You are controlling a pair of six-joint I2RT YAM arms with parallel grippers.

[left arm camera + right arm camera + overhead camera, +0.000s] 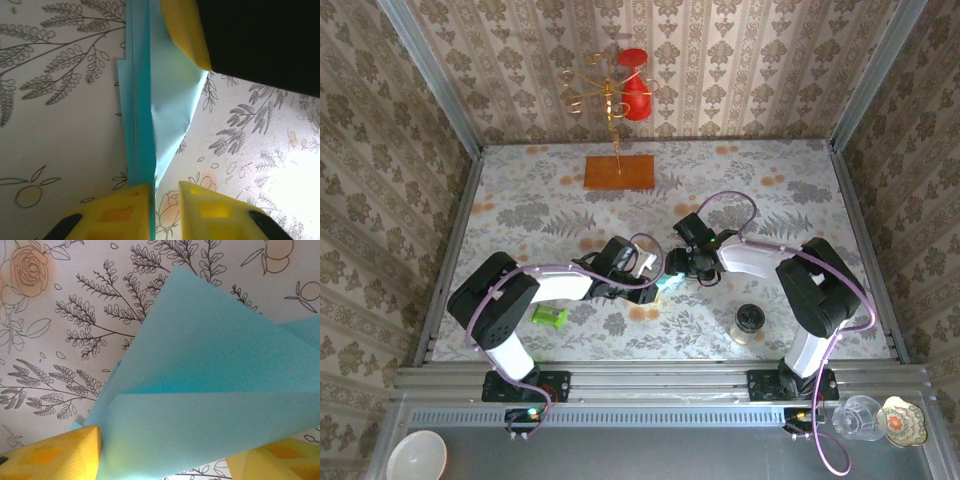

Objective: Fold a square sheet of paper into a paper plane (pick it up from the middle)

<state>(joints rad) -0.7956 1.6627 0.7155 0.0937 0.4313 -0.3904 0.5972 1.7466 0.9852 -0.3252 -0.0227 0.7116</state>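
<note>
The light-blue sheet of paper is folded into long layered flaps and stands between my two grippers at mid-table. In the left wrist view the paper runs up from my left gripper. Its edge rests against the inner face of the left finger, and the jaws stand a little apart with table showing in the gap. A yellow finger of the right gripper touches the paper's top. In the right wrist view a broad creased flap spreads across my right gripper, whose fingers stand wide apart on either side.
An orange wooden board lies at the back of the table. A small green cylinder sits near the left arm and a dark-lidded jar near the right arm. A gold stand with a red glass hanging on it stands on the board.
</note>
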